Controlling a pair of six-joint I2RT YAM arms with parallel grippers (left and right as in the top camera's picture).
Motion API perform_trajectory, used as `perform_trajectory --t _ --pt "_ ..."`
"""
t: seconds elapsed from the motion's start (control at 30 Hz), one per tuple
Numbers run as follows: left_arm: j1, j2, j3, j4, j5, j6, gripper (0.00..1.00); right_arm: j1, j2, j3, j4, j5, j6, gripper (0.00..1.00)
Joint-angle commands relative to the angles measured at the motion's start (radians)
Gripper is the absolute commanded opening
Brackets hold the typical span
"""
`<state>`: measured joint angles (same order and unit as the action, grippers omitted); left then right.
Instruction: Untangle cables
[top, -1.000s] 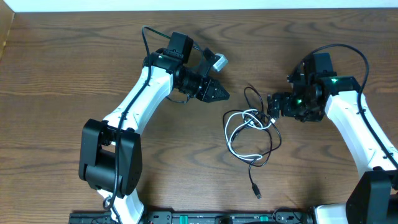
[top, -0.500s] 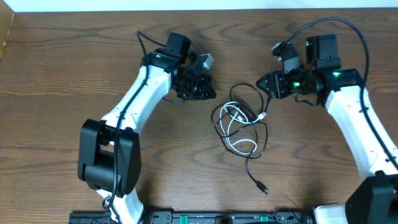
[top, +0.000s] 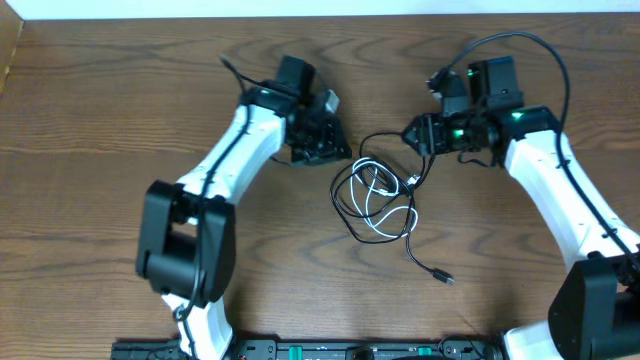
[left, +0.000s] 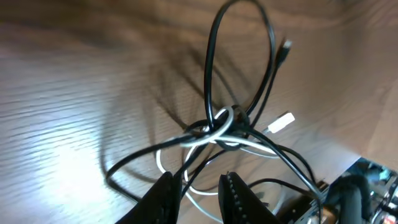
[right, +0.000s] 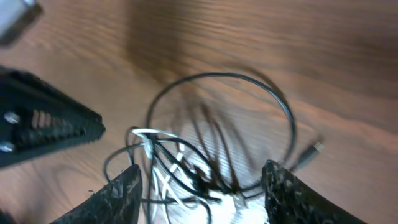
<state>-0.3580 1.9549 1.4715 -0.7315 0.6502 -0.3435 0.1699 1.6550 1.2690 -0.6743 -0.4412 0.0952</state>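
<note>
Table (top: 100, 200): the cables (top: 378, 195) lie knotted mid-table, between both grippers. Right gripper (right: 202, 173) stands half open over the tangle, clamping nothing; left gripper (left: 198, 180) is barely parted, empty. You should pinch one strand beside the knot (left: 217, 127), so you avoid dragging everything.

robotics lab: left arm (top: 235, 150) and right arm (top: 545, 175) mounted at a wood-grain table (top: 90, 130).
</note>
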Motion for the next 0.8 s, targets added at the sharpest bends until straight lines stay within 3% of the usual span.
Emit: perform_trajectory --t 0.0,0.1,0.37,0.77 --pt "-0.040 0.061 0.020 0.013 -0.016 -0.021 0.25 -0.031 -0.003 0.014 -0.025 0.013 0.030 0.60" --pt "-0.063 0.082 0.020 0.032 -0.036 -0.028 0.25 -0.033 -0.003 0.014 -0.030 0.013 0.020 0.63" --pt "-0.085 0.089 0.019 0.100 -0.325 -0.180 0.26 -0.033 -0.003 0.013 -0.038 0.013 0.020 0.64" --pt "-0.154 0.113 0.017 0.150 -0.334 -0.211 0.25 -0.033 -0.003 0.013 -0.051 0.021 0.011 0.63"
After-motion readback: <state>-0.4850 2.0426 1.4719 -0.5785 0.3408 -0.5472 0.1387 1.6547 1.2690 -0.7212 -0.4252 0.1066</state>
